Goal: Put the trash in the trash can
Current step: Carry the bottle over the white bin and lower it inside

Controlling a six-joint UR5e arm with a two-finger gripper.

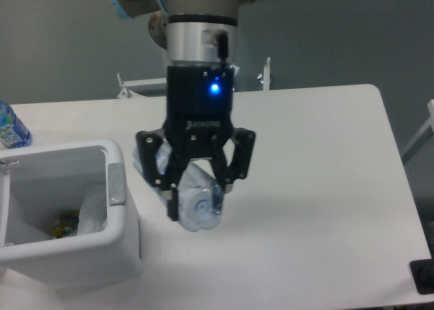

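Carrying the load across calls for height first: the surface (325,154) lies well below, and the trash can (115,188), the landmark here, sits just left of the arm with its thick rim to get past. The end effector (196,188) has its fingers clamped on the slim bottle (196,205), held tilted in the air right of the trash can. Inside it lies the wrapper (91,215) (already binned). Release should wait until the bottle is over the opening.
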